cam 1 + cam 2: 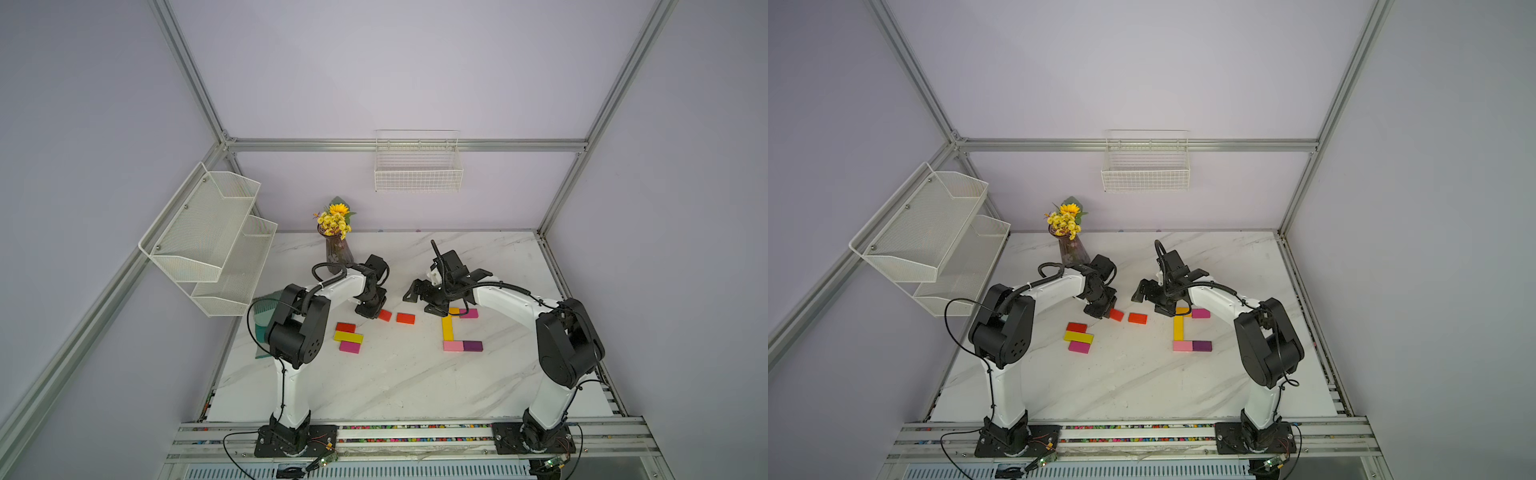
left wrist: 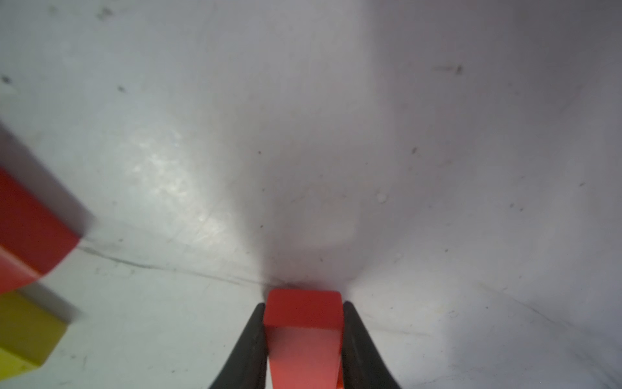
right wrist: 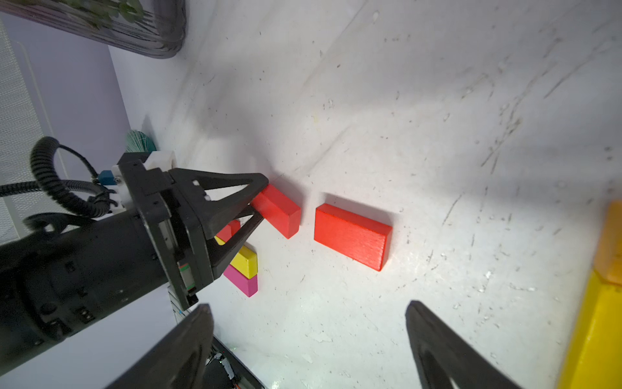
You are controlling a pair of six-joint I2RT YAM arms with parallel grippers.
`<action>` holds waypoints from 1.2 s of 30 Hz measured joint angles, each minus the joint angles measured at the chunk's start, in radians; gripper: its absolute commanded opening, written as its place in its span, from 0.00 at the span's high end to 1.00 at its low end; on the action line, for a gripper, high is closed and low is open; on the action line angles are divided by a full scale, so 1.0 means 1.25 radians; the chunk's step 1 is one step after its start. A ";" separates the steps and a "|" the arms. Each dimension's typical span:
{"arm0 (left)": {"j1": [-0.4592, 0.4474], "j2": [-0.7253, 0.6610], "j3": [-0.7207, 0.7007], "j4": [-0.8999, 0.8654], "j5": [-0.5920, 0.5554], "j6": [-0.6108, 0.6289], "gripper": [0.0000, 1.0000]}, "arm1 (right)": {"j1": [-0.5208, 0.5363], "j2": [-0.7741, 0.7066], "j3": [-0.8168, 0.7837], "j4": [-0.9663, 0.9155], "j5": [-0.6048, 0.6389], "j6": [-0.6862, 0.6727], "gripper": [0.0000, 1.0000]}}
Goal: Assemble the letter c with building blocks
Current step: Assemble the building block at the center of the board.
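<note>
Jaws of the left pincer (image 2: 304, 304) are drawn narrow and clamp a red block (image 2: 303, 323) across its width. The block juts forward from the tips, tilted, with its free end low over the marble table (image 2: 437, 168); whether it touches I cannot tell. Just ahead of that free end, across a small gap, an orange-red block (image 3: 351, 230) lies flat. Behind the left pincer, back toward its own arm, three blocks lie side by side and touching: a second red block (image 1: 345, 327), a yellow block (image 1: 348, 336) and a magenta block (image 1: 349, 347). The right pincer (image 3: 306, 306) stands wide with nothing between its fingers, hovering above the table and facing the left pincer, with the orange-red block between the two. Close beside the right pincer, toward its arm, lies the partial letter. An orange block (image 1: 454, 310) and a second magenta block (image 1: 470, 313) form a row. A long yellow block (image 1: 447, 328) runs from the orange one to a pink block (image 1: 453, 345), which touches a purple block (image 1: 473, 345).
</note>
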 measured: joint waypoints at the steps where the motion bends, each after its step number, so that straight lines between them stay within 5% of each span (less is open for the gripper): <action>1: -0.002 0.001 0.002 0.001 0.001 -0.009 0.75 | -0.001 0.000 0.000 -0.001 0.000 -0.001 0.09; 10: -0.002 -0.003 -0.012 0.074 0.039 -0.064 0.35 | -0.001 0.022 0.002 -0.005 -0.005 -0.004 0.09; 18: -0.004 -0.037 -0.043 0.105 0.057 -0.035 0.18 | -0.001 0.021 0.011 -0.007 -0.013 -0.006 0.09; 36: 0.041 -0.045 0.041 0.054 0.032 0.546 0.11 | -0.001 0.016 -0.042 0.009 -0.004 0.005 0.09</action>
